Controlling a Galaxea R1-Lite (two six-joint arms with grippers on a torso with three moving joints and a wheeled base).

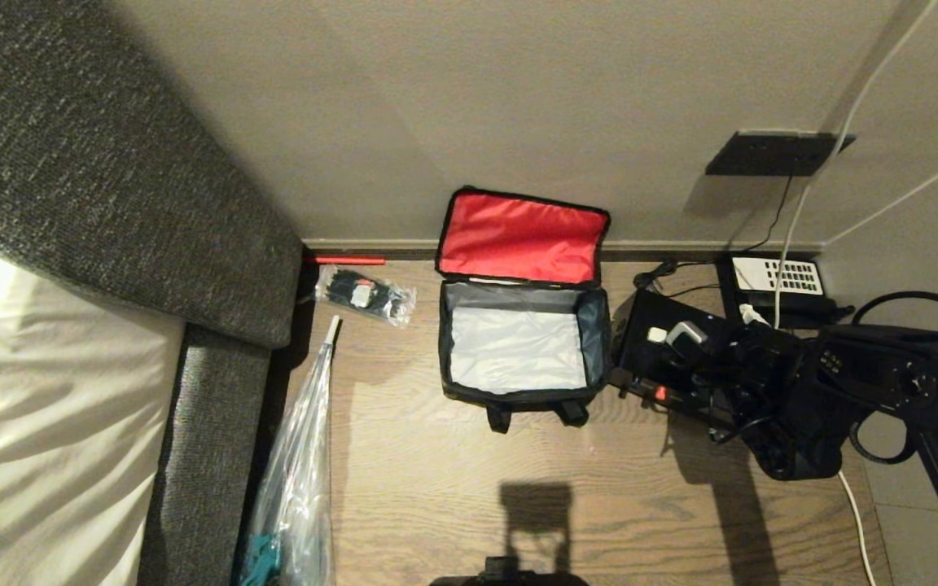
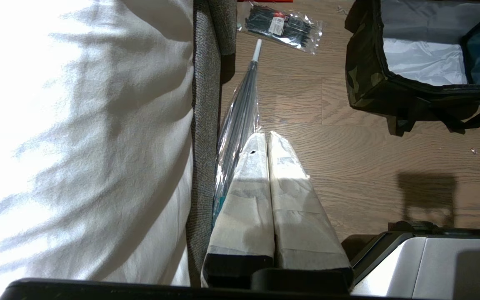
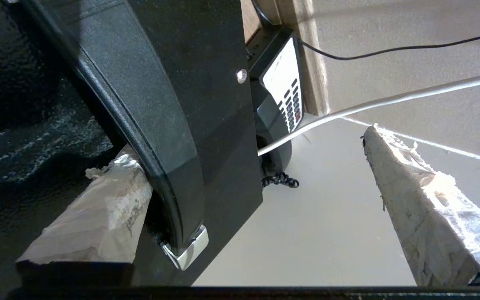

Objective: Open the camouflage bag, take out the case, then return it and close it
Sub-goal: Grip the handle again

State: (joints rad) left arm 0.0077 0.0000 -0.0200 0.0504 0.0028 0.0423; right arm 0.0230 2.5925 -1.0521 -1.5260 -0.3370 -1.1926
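The camouflage bag (image 1: 522, 342) stands open on the wooden floor, its red-lined lid (image 1: 522, 238) leaning back against the wall. Its silver inside shows nothing in it. The same bag (image 2: 365, 75) appears at the edge of the left wrist view. Just right of the bag lies the black case (image 1: 664, 350), with my right arm (image 1: 811, 399) over it. My right gripper (image 3: 244, 150) is open wide: one taped finger (image 3: 98, 212) sits behind the case's curved handle (image 3: 156, 137), the other finger (image 3: 415, 200) stands far off in the air. My left gripper (image 2: 265, 139) is shut and empty, high beside the bed.
A black telephone (image 1: 778, 278) with white keypad sits against the wall behind the case, with cables and a white cord (image 1: 811, 179) running up. A bag of black zip ties (image 1: 363, 295) and a plastic-wrapped umbrella (image 1: 306, 456) lie left of the bag, beside the grey bed frame (image 1: 216, 407).
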